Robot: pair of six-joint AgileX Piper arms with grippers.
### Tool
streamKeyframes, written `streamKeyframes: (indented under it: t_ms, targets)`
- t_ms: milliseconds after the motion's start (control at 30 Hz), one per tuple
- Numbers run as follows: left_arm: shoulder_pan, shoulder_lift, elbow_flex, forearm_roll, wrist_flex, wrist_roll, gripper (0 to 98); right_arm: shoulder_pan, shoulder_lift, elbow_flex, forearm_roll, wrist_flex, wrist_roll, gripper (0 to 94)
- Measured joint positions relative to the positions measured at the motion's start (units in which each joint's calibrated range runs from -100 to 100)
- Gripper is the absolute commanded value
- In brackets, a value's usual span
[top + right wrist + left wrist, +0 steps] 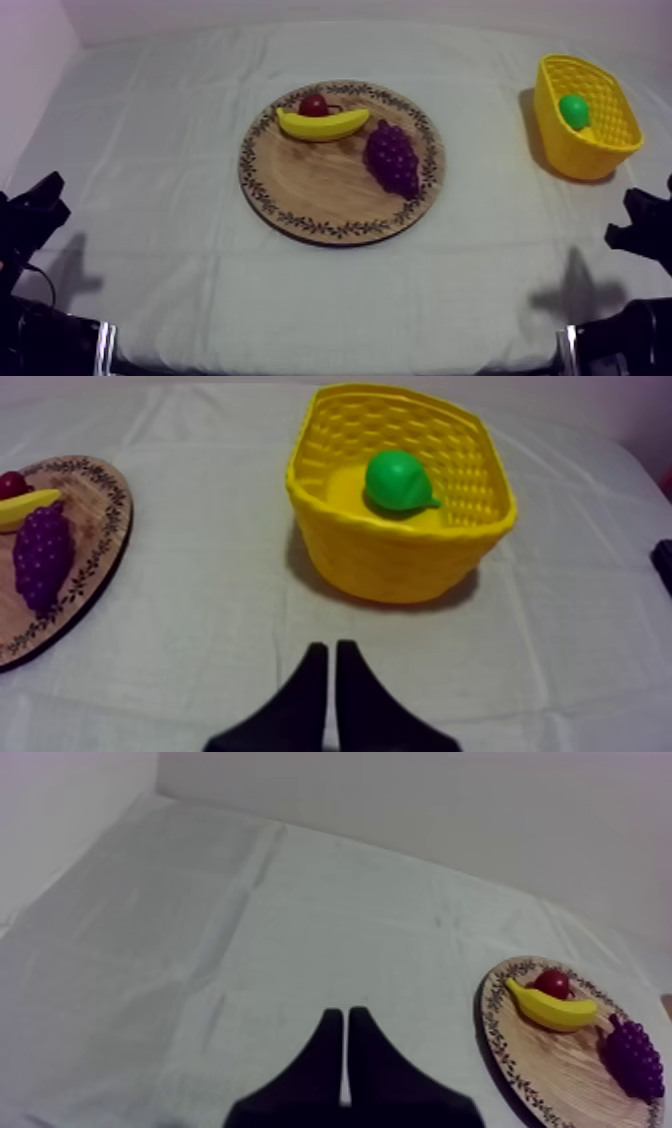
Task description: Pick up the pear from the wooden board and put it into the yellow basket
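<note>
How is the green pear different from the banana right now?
The pear is green and rounded; the banana is yellow, long and curved. The pear lies inside the yellow basket; the banana lies on the wooden board, beside the small red fruit. Both are toy fruit.

my left gripper [345,1014]: two matte black fingers [322,1057], wide at the root, tapering to blunt tips
my right gripper [331,646]: the same black tapered pair
my left arm [32,212]: black, blocky, angular
my right arm [645,228]: black and blocky too
</note>
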Motion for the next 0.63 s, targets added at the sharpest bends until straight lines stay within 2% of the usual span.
streamKeyframes:
  t_ms: [100, 267, 367, 467, 633]
  targets:
    - [0.0, 0.0, 0.0, 0.0, 0.0, 0.0, 0.1, -0.12, -0.4, 2.13, -0.22, -3.57, -0.75, 0.5]
    - [0.0, 0.0, 0.0, 0.0, 0.0, 0.0, 0.1, -0.39, -0.68, 3.37, -0.16, -6.05, -3.14, 0.5]
    - [0.0, 0.0, 0.0, 0.0, 0.0, 0.0, 0.1, -0.44, -0.68, 4.11, -0.16, -7.96, -3.1, 0.4]
    - [0.0, 0.0, 0.0, 0.0, 0.0, 0.0, 0.1, -0.44, -0.68, 4.6, -0.16, -10.32, -1.42, 0.4]
    - [0.0, 0.0, 0.0, 0.0, 0.0, 0.0, 0.1, -0.44, -0.68, 4.74, -0.16, -11.22, 4.22, 0.4]
